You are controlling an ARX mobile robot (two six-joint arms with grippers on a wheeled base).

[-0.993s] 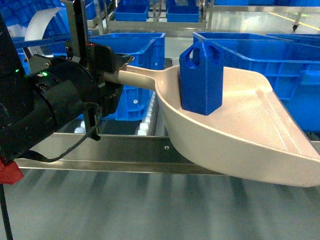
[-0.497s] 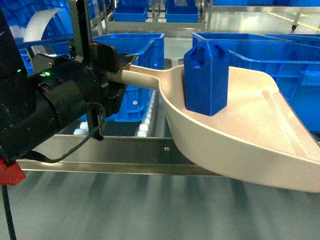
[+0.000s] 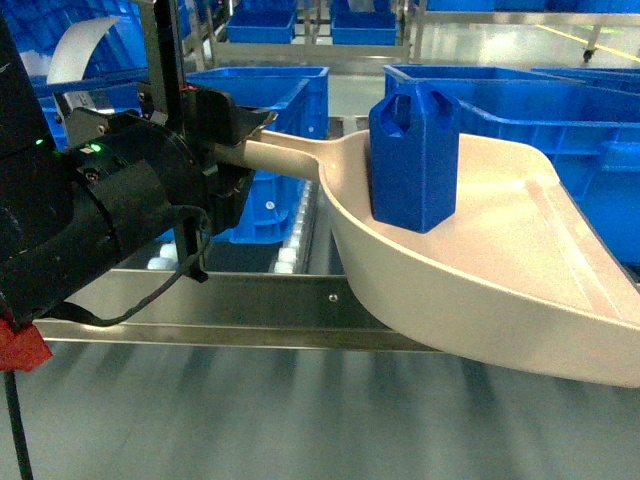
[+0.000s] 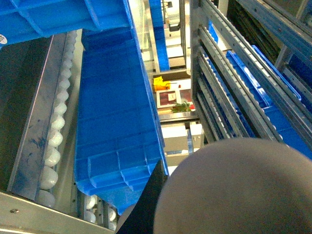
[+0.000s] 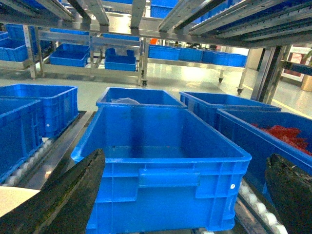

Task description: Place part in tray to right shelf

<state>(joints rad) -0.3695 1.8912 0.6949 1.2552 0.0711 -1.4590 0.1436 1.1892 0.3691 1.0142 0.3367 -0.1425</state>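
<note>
One part (image 3: 414, 160) upright in tray (image 3: 500, 270), left fingers (image 3: 235, 135) clamping handle; right fingers (image 5: 73, 200) spread

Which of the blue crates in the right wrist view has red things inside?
The crate at the far right, beside the empty crate in the middle. It alone holds a red heap; in the others none shows.

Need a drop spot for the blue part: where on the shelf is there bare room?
The crate straight ahead looks bare inside, walled by crates left and right. The right one holds red pieces. Between crates only a narrow roller track shows. The tray carrying the part sits at the front rail.
</note>
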